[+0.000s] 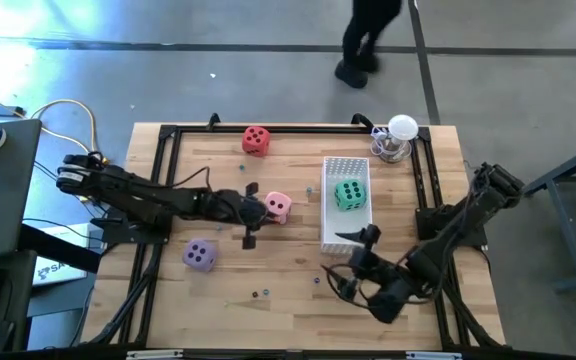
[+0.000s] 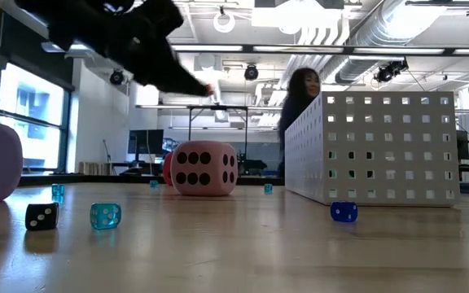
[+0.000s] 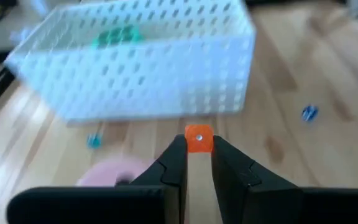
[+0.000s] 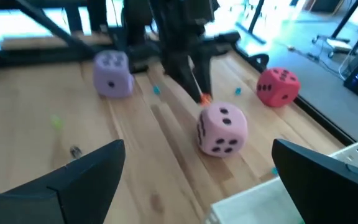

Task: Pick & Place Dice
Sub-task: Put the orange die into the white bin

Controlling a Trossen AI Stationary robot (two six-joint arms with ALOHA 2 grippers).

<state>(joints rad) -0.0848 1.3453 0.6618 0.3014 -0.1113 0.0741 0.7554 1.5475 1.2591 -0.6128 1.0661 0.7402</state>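
The landmark here is the white basket (image 1: 330, 215) on the counter (image 1: 268, 285). The green die (image 1: 349, 194) already lies inside it. The pink die (image 1: 279, 207) stands on the counter near the basket's long side, on the side that faces the left arm. The red die (image 1: 256, 139) sits further from the basket, toward the far edge, and the purple die (image 1: 200, 255) is well apart from it on the near side

The left gripper (image 1: 252, 212) is just beside the pink die, on the side away from the basket, so this die lies between the gripper and the basket. Its fingers are clenched narrow, and a tiny orange cube (image 3: 197, 137) sits between the tips; it seems to be held there. The pink die is slightly to one side of the gripper's line, not between the fingers

The right gripper (image 1: 346, 258) waits at the basket's near end, spread wide and holding nothing. I judge the left arm is nearer to the pink die
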